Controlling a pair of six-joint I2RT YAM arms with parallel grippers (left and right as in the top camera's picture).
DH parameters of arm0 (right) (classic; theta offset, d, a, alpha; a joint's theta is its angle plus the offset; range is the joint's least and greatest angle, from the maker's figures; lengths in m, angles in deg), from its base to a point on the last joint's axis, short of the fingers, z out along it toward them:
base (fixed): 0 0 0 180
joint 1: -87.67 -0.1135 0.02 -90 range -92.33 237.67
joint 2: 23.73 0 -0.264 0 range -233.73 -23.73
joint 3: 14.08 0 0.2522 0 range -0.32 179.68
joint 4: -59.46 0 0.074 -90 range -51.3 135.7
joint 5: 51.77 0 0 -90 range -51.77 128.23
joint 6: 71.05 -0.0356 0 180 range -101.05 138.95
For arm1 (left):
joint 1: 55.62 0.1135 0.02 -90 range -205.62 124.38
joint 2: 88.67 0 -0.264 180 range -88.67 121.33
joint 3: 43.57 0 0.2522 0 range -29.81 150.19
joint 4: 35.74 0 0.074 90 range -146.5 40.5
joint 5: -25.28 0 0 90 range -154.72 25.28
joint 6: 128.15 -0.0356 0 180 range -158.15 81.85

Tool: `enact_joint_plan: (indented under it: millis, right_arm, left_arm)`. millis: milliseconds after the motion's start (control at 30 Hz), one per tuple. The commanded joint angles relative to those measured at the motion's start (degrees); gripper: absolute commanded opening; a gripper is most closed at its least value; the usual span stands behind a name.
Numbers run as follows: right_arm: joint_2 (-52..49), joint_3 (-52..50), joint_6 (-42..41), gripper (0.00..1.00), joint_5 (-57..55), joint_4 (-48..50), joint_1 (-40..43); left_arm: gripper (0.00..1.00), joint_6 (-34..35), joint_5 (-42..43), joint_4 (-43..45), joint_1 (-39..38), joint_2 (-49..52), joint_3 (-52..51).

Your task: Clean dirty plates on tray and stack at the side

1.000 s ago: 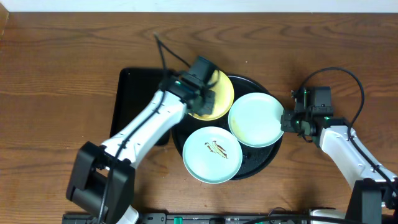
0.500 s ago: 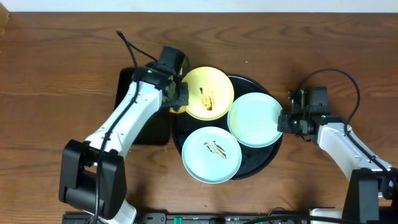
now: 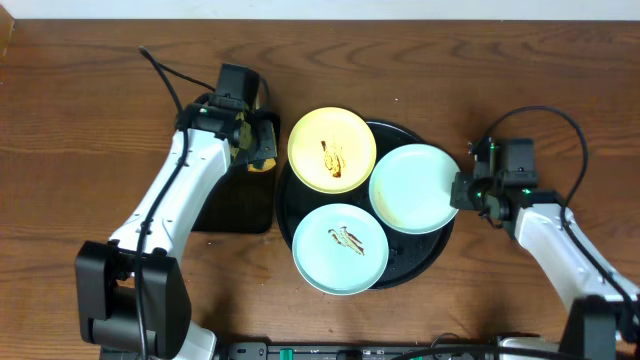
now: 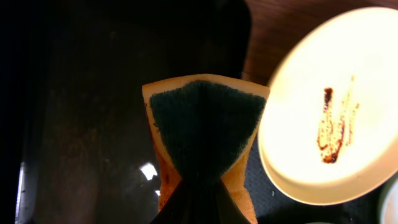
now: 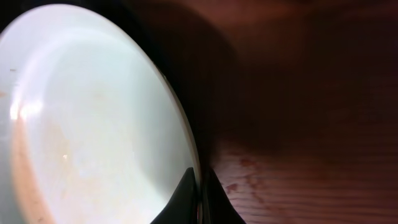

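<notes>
The round black tray (image 3: 420, 268) holds three plates. The pale yellow plate (image 3: 332, 150) at its upper left has brown streaks; it also shows in the left wrist view (image 4: 329, 118). A mint-blue plate (image 3: 341, 248) at the front has brown streaks. A faintly smeared mint-blue plate (image 3: 412, 190) lies at the right, tilted. My right gripper (image 3: 462, 193) is shut on its right rim (image 5: 198, 186). My left gripper (image 3: 256, 150) is shut on a yellow sponge with a dark green pad (image 4: 205, 124), held over the rectangular black tray, left of the yellow plate.
A smaller rectangular black tray (image 3: 228, 205) lies left of the round tray, under my left arm. Bare wood-grain tabletop (image 3: 540, 80) lies to the right and behind. Cables trail from both wrists.
My left gripper has moved the sponge left, off the yellow plate and over the rectangular tray. The yellow plate now lies fully uncovered. The right gripper has closed on the mint-blue plate.
</notes>
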Motion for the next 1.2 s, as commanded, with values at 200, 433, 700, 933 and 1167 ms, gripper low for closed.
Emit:
enact_joint_plan:
  millis: [200,433,700,933,1167]
  right_arm:
    - [9.46,0.24,8.24,0.01,-8.66,0.46,-1.07]
    - [15.08,0.28,14.69,0.01,-21.31,2.64,-7.8]
    - [16.79,0.33,27.28,0.01,-42.4,4.55,-22.71]
    - [16.79,0.33,36.3,0.01,-55.52,9.16,-33.42]
    - [16.79,0.33,38.29,0.01,-57.22,10.93,-34.95]
  left_arm:
    - [0.07,-0.98,-0.74,-0.2,1.22,-0.85,-0.15]
    - [0.08,-0.98,-0.74,-0.2,1.22,-0.85,-0.15]
    - [0.08,-0.98,-0.74,-0.17,1.22,-0.85,-0.15]
    - [0.08,-0.98,-0.74,-0.17,1.22,-0.85,-0.15]
    - [0.08,-0.98,-0.74,-0.2,1.22,-0.85,-0.15]
